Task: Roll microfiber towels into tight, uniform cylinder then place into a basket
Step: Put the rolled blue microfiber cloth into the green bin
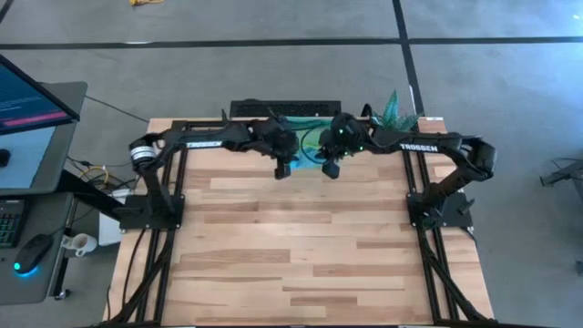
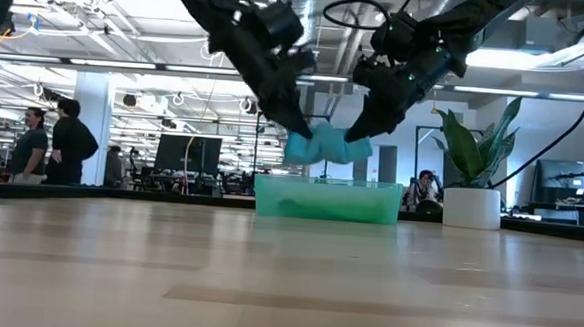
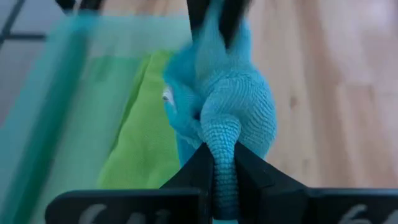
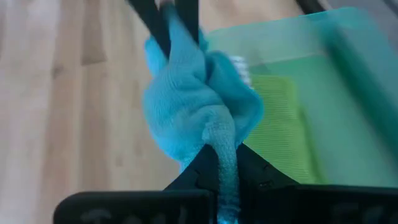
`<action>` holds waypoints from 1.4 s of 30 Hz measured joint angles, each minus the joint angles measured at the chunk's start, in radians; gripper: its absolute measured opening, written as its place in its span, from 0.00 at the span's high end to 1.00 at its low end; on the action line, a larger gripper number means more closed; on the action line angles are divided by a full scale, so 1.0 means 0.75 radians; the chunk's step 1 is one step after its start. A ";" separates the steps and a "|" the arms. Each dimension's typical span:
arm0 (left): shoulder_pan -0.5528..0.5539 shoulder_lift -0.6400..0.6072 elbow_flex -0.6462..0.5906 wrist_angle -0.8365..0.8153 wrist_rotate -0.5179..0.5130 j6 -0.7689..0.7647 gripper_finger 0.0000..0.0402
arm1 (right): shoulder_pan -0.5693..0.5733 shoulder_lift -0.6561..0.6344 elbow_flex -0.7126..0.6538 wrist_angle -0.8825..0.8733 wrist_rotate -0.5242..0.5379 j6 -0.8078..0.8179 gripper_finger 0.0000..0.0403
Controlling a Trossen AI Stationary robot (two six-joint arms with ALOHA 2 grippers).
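Observation:
The turquoise blue towel [image 2: 327, 143] is bunched into a short roll and hangs in the air between my two grippers, just above the teal-green basket [image 2: 327, 199] at the table's far edge. My left gripper [image 2: 296, 134] is shut on its left end, my right gripper [image 2: 358, 139] on its right end. The lime green towel [image 3: 140, 134] lies inside the basket, also showing in the right wrist view [image 4: 283, 127]. The blue towel's white tag [image 3: 167, 96] shows on its side. My left gripper pinches the blue roll's left end [image 3: 222, 146] between its two fingers, slanting down from the table's left. The roll is lifted clear above the basket, bunched and sagging a little between the grippers. My right gripper pinches the blue roll's right end [image 4: 222, 143] between its two fingers, slanting down from the table's right. The cloth bulges just beyond the fingertips; the roll hangs clear of the basket.
A white pot with a green plant [image 2: 471, 183] stands right of the basket at the far edge. The wooden table [image 1: 301, 246] stretches toward the near edge. A monitor and desk [image 1: 27, 118] stand beyond the table's left. People show in the room behind.

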 joint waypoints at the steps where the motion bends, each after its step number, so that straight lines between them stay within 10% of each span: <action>1: 0.010 0.034 0.016 -0.013 -0.010 0.023 0.96 | -0.021 0.000 0.000 0.001 0.000 -0.023 0.91; 20: 0.245 0.543 0.621 -0.238 -0.109 0.177 0.96 | -0.346 0.189 0.042 0.159 -0.018 -0.266 0.91; 34: 0.299 0.586 0.659 -0.298 -0.124 0.167 0.94 | -0.408 0.416 0.153 0.113 0.020 -0.250 0.91; 42: 0.301 0.586 0.659 -0.303 -0.144 0.122 0.77 | -0.410 0.412 0.152 0.083 0.038 -0.224 0.91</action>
